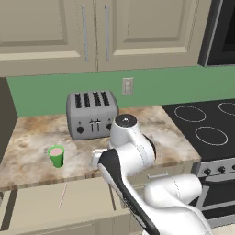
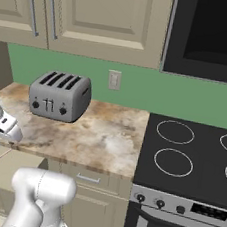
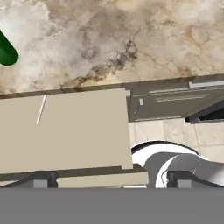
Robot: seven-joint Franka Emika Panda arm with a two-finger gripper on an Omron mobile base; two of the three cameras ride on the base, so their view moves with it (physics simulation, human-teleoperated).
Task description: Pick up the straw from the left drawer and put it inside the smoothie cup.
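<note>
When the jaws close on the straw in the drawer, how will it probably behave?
The straw looks very thin and straight, so it is probably light and rather stiff. Lying flat on the open left drawer's smooth floor, it may roll or slide away when touched.

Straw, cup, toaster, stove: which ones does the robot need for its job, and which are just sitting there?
Needed:
straw, lying in the open left drawer
smoothie cup, on the counter
gripper, open, holding nothing

Just sitting there:
toaster
stove
wall outlet
</note>
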